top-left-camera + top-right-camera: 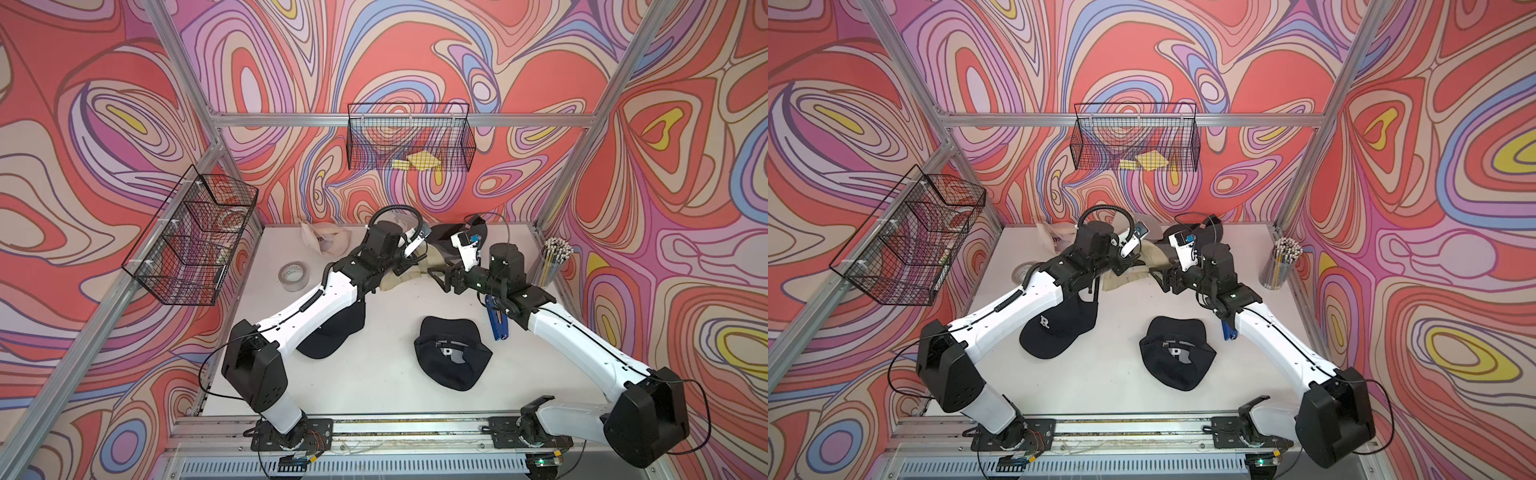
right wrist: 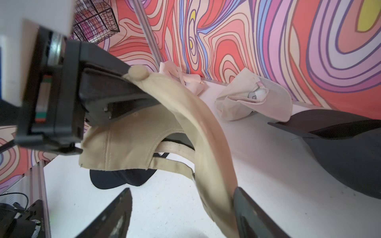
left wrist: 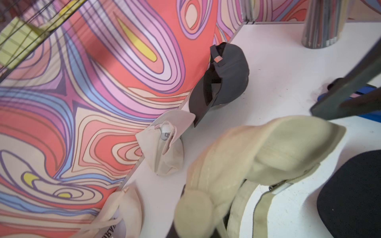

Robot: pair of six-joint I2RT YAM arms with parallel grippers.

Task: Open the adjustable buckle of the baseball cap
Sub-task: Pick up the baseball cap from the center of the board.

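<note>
Pinching cap (image 2: 132, 140) at crown button with left gripper (image 2: 134, 82), jaws closed tight on fabric. Hangs draped over table (image 1: 374, 374), toward the back, between both arms; strap (image 2: 175, 164) looped through metal buckle (image 3: 280, 186) at rear opening. Flanked by right gripper (image 2: 183, 193), jaws spread wide, one touching the cap's edge, gripping nothing.

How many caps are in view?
6: khaki cap in the left gripper; two navy caps in front; grey cap and two cream caps at the back. Others may be hidden.
</note>
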